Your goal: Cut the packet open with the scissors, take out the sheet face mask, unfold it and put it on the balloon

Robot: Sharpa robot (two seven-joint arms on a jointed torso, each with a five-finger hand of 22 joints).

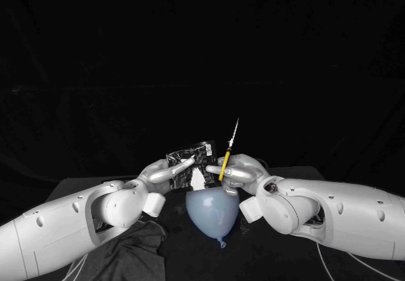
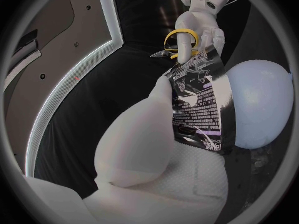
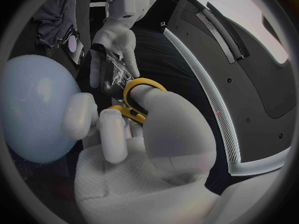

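Cutting is not yet begun: fingers of the left hand (image 1: 164, 171) pinch the packet (image 1: 187, 159), those of the right hand (image 1: 242, 171) grip the upright scissors (image 1: 226, 157) beside it, whose blades likely must next tilt onto its top edge.

The shiny black packet (image 1: 187, 161) with small white writing is held up in the air. The scissors (image 1: 226, 157) with yellow handles are just beside it, blades pointing up. The pale blue balloon (image 1: 213, 213) sits below them, knot at the near end.
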